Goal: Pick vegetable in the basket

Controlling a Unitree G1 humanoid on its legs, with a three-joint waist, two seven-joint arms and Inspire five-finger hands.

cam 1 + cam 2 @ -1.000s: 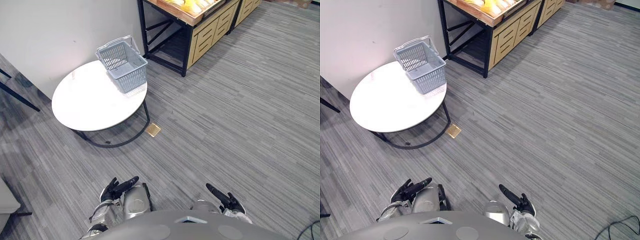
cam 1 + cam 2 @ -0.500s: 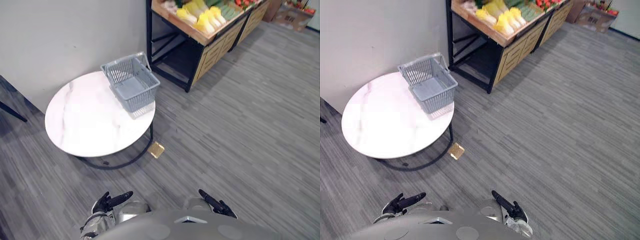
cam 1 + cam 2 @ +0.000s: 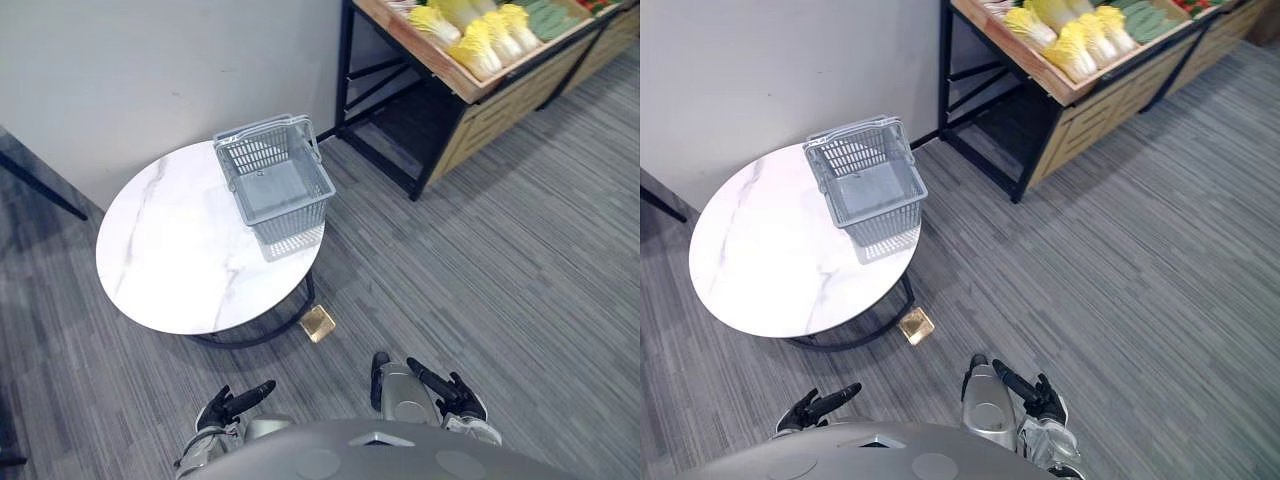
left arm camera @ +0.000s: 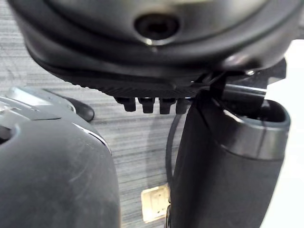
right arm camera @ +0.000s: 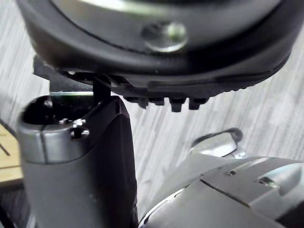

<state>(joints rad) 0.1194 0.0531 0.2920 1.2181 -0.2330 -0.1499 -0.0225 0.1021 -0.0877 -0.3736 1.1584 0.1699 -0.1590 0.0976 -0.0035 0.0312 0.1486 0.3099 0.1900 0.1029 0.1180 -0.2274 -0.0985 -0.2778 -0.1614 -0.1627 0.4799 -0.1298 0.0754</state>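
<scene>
The vegetables (image 3: 480, 45) lie in a row on the sloping tray of the wooden stand (image 3: 500, 110) at the far right: pale yellow leafy heads packed side by side, with green ones (image 3: 548, 18) further along. None is in the basket (image 3: 292, 222), which stands empty on the round white table (image 3: 190, 265), close to the table edge that faces the stand.

Both hands hang low by the robot's body, well apart from stand and table alike. The left hand (image 3: 232, 404) has its fingers stretched forward and loose and holds nothing; the right hand (image 3: 447, 390) is likewise spread and empty.

The first risk, as I judge it, is in the pick itself. The heads touch one another on a tilted tray, so closing on one may drag or roll its neighbour off the front lip onto the floor. They look leafy and soft (likely to give under a squeeze), so a shallow grasp could slip and a hard one could crush the leaves.

The second is the walk in. The stand's black frame and the table sit near each other, and a brass floor plate (image 3: 318, 322) lies just beside the table base; a careless approach could bump either piece of furniture.

The third is the drop. The basket is light and near the edge, so a hand catching its rim could push it off the table
</scene>
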